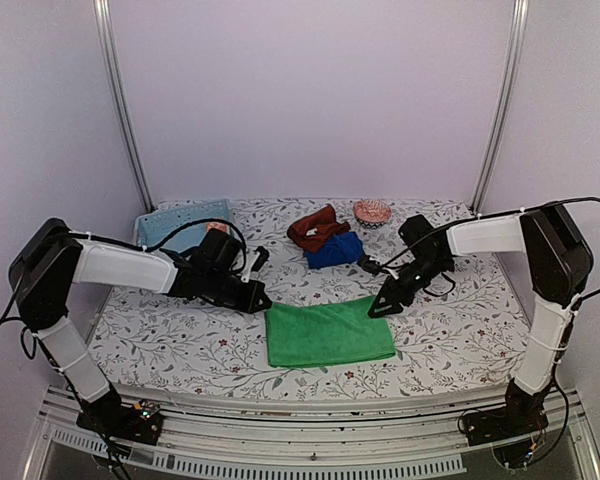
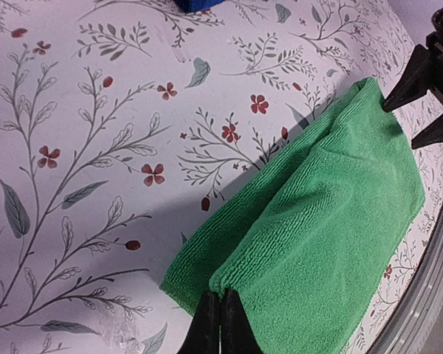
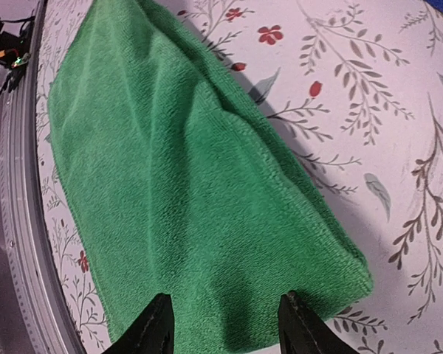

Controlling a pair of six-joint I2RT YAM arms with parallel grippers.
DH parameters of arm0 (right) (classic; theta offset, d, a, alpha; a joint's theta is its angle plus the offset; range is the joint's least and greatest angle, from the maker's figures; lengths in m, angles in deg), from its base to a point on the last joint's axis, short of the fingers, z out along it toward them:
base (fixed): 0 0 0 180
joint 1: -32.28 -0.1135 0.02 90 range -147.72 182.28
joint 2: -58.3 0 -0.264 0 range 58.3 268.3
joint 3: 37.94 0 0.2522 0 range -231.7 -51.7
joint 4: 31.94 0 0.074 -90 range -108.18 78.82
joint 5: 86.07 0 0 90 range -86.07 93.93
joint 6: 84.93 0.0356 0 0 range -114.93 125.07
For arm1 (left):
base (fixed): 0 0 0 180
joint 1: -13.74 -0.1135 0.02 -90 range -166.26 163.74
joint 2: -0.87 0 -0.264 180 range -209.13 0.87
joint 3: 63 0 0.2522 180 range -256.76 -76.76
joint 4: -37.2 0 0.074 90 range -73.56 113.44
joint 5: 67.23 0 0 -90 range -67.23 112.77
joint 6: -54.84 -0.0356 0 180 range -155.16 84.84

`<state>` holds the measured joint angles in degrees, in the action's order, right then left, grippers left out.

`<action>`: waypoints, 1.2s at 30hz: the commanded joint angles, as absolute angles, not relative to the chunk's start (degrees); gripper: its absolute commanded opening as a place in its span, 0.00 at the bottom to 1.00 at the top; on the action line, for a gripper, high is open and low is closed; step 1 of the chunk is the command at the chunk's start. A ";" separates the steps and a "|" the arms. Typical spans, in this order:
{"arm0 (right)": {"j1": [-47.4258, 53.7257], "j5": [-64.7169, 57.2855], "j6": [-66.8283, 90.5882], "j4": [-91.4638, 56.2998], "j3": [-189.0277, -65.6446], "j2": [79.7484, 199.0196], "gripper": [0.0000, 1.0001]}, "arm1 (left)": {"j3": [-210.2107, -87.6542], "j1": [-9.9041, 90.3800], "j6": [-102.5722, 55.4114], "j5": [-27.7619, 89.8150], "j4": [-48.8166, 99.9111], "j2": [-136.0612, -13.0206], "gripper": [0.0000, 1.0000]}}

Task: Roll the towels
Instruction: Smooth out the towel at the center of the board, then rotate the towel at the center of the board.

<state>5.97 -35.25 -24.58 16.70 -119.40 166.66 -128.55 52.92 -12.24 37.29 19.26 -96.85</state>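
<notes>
A green towel (image 1: 330,335) lies folded flat in the middle of the table, its open edges along the far side. My left gripper (image 1: 263,300) is at its far left corner; in the left wrist view the jaws (image 2: 221,310) are shut, pinching the upper layer of the green towel (image 2: 332,214). My right gripper (image 1: 385,305) is at the far right corner. Its fingers (image 3: 159,328) stand apart over the green towel (image 3: 184,184), nothing pinched between them. A rust-brown towel (image 1: 315,228) and a deep blue towel (image 1: 335,250) lie crumpled together behind.
A light blue slotted basket (image 1: 185,222) sits at the back left. A small patterned bowl (image 1: 372,212) is at the back, right of the crumpled towels. The metal front rail of the table (image 1: 310,415) runs just beyond the green towel's near edge.
</notes>
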 commanded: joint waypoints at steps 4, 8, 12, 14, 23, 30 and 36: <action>5.74 -21.76 -16.65 12.10 -124.27 171.55 0.45 | -132.03 51.68 -13.73 33.31 15.57 -97.09 0.00; 5.69 -19.79 -16.07 12.33 -123.83 173.09 0.45 | -134.63 51.06 -13.57 27.65 10.31 -101.18 0.00; 5.76 -19.12 -15.96 12.85 -123.87 173.86 0.45 | -136.13 50.89 -13.61 26.90 8.18 -104.66 0.00; 5.75 -18.68 -15.84 12.91 -123.93 173.90 0.45 | -136.64 50.92 -12.97 27.02 8.07 -105.37 0.09; 5.80 -21.42 -17.78 14.75 -124.21 164.24 0.50 | -138.02 53.72 -12.54 20.03 5.81 -96.45 0.32; 3.83 -32.17 -21.35 19.11 -124.66 161.61 0.46 | -136.33 58.63 -12.01 29.23 10.99 -93.01 0.28; 1.27 -35.52 -24.38 21.25 -121.54 165.31 0.30 | -131.64 59.80 -7.00 38.02 19.78 -96.76 0.19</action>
